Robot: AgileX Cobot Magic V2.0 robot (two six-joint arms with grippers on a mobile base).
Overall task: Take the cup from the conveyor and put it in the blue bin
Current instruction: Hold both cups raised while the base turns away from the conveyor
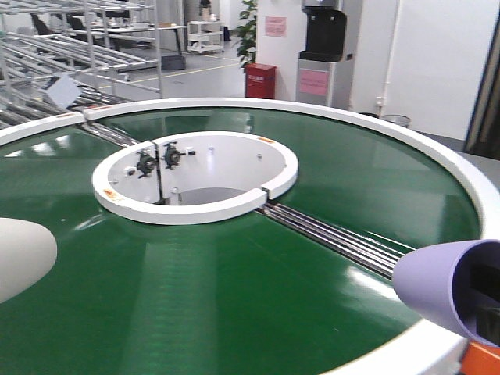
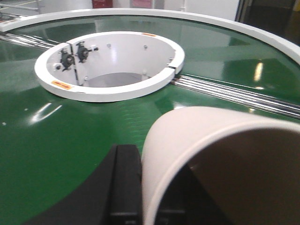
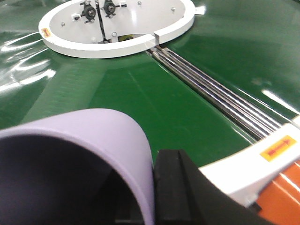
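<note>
At near left my left pincer (image 2: pixel 140 187) pinches the cream cup (image 2: pixel 211 136) by its rim above the conveyor (image 1: pixel 234 312). At near right my right pincer (image 3: pixel 157 187) pinches the purple cup (image 3: pixel 84 126) likewise. Both look light, thin-walled and slippery, so the rim suits; the blue bin is unseen.

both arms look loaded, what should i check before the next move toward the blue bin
1. left gripper grips the cream cup: ok, finger against its wall, cup off the belt.
2. right gripper grips the lavender cup: ok, same hold.
3. blue bin in sight: not ok, no view shows it.
4. path to the bin free: cannot tell.
5. conveyor belt free of other cups: ok on the visible part.
6. lavender cup's clearance over the white outer rim: cannot tell.
</note>
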